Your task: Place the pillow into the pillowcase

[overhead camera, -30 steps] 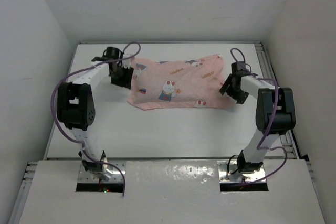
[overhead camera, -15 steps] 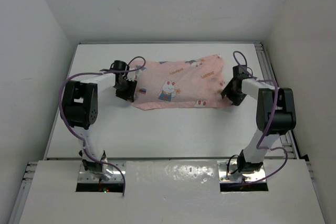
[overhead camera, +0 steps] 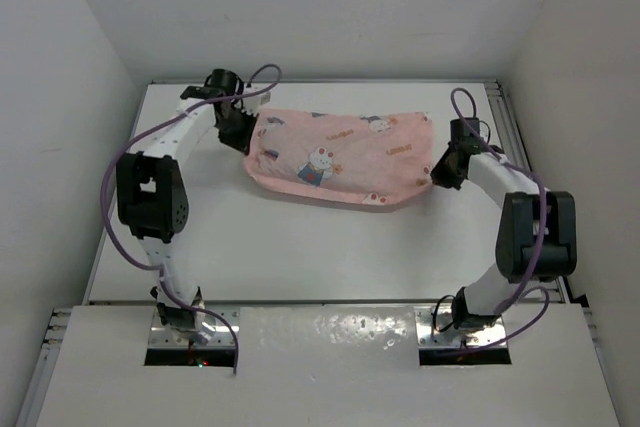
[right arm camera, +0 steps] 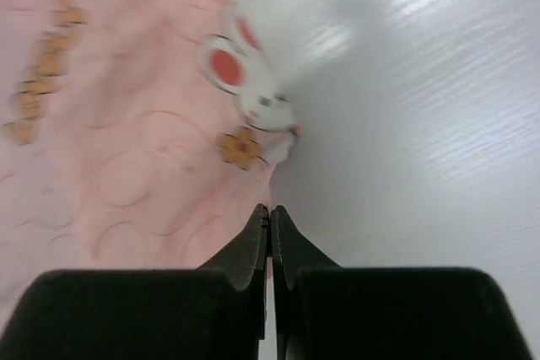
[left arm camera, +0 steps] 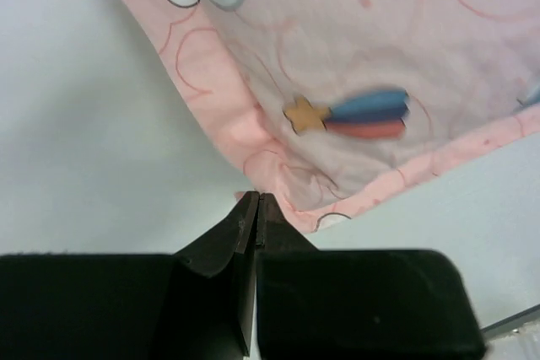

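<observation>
With left gripper point(left arm camera: 256, 201) clamped tight on one corner of the pillowcase point(overhead camera: 340, 159) and right gripper point(right arm camera: 270, 211) clamped on the opposite end, holds the pink fabric spread over the far half of the white counter point(overhead camera: 300, 247), between plain white walls point(overhead camera: 320, 17).

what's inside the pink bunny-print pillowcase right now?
Only the light-pink bunny-print fabric pillowcase shows, held plump with its ends lifted off the white table. Its fabric covers whatever fills it; the filling cannot be seen in any view.
</observation>
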